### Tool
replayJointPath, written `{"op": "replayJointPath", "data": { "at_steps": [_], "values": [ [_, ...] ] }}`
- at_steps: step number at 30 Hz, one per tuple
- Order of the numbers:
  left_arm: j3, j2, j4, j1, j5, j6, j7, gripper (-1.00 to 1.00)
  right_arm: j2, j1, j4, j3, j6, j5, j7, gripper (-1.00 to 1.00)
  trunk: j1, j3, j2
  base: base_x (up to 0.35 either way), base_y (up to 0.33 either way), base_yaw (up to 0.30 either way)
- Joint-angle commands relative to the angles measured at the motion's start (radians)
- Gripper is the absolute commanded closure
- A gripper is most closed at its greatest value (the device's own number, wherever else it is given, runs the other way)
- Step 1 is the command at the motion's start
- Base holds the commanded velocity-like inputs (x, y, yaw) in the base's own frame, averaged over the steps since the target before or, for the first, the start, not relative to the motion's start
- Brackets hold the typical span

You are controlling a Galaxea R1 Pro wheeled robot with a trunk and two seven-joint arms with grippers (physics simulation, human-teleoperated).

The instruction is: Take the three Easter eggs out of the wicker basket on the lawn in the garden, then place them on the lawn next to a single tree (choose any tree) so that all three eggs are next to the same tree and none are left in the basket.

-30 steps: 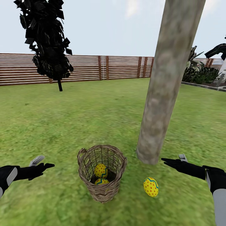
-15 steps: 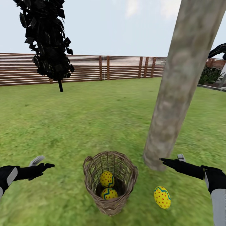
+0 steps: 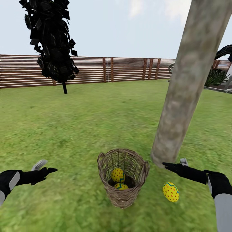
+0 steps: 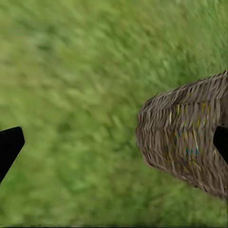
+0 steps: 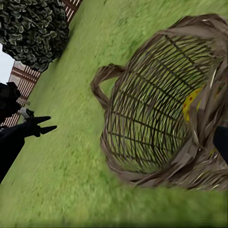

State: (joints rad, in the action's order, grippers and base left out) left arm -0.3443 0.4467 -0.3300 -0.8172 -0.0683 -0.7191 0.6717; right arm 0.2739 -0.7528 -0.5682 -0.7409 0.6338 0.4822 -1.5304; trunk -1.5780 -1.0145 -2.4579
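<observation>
My head camera has swung since half a second ago, so the wicker basket (image 3: 123,178) and the tree (image 3: 188,83) now sit further right in the frame; my arms keep the same pose. The basket stands upright on the lawn (image 3: 80,129) at lower centre of the head view, with two Easter eggs (image 3: 118,175) inside it, one above the other in the picture. The third egg (image 3: 170,192) lies on the grass at lower right, just beside the base of the tree trunk and near the basket. My left end effector (image 3: 45,169) hovers at lower left, well apart from the basket, fingers spread and empty. My right end effector (image 3: 174,164) hovers at lower right, right of the basket by the trunk's base, fingers parted, holding nothing. A dark-leaved tree (image 3: 53,42) and slatted fence (image 3: 129,68) stand behind.
</observation>
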Motion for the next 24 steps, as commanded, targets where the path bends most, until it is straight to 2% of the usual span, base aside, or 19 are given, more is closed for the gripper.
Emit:
{"op": "replayJointPath", "data": {
  "at_steps": [1, 7, 18, 20, 24],
  "values": [
    [-0.003, 0.0, 0.0, 0.0, -0.007, -0.008, -0.001, -1.0, -0.001, -0.001, -0.001, -0.006, 0.01, 0.011, -0.008, -1.0, 0.001, -0.001, 0.0, -0.277, 0.195, 0.0],
    [-0.003, 0.001, 0.0, 0.0, -0.007, -0.008, -0.001, -1.0, -0.002, -0.001, -0.001, -0.006, 0.01, 0.012, -0.007, -1.0, 0.001, -0.001, 0.0, -0.145, 0.267, 0.0],
    [-0.002, 0.001, 0.0, 0.0, -0.006, -0.007, 0.0, -1.0, -0.003, 0.0, -0.011, -0.004, 0.011, 0.016, -0.002, -1.0, 0.001, -0.001, 0.0, 0.037, 0.305, 0.0],
    [-0.002, 0.001, 0.0, 0.0, -0.005, -0.007, -0.001, -1.0, -0.022, 0.0, -0.028, 0.0, 0.011, 0.023, 0.017, -1.0, 0.001, -0.001, 0.0, 0.186, 0.289, 0.0],
    [-0.001, 0.0, 0.0, 0.0, -0.004, -0.006, -0.001, -1.0, -0.082, 0.0, -0.118, 0.001, 0.011, 0.051, 0.123, -1.0, 0.001, -0.001, 0.0, 0.237, 0.256, 0.0]
  ]
}}
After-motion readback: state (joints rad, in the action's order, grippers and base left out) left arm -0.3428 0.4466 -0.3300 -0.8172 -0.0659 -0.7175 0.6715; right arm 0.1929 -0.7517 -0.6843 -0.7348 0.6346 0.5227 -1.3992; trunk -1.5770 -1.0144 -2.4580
